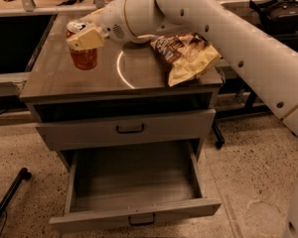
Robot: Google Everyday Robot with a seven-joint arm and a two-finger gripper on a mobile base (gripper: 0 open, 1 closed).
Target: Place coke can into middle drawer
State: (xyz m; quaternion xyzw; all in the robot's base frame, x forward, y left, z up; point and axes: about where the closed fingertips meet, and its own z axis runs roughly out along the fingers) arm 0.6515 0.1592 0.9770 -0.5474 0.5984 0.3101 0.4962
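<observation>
The coke can (83,54) is red-orange with a silver top and stays upright at the left side of the cabinet top (54,81). I cannot tell whether it rests on the top or hangs just above it. My gripper (84,36) reaches in from the right and is shut on the can's upper part, one tan finger (87,37) across its front. The middle drawer (131,182) is pulled out wide open below, grey wood-grain and empty inside, with its dark handle (141,221) on the front panel.
A yellow-brown chip bag (188,56) lies on the right half of the cabinet top. The upper handled drawer (129,128) is closed. My white arm (248,43) crosses the upper right. A dark pole (7,202) lies on the floor at left.
</observation>
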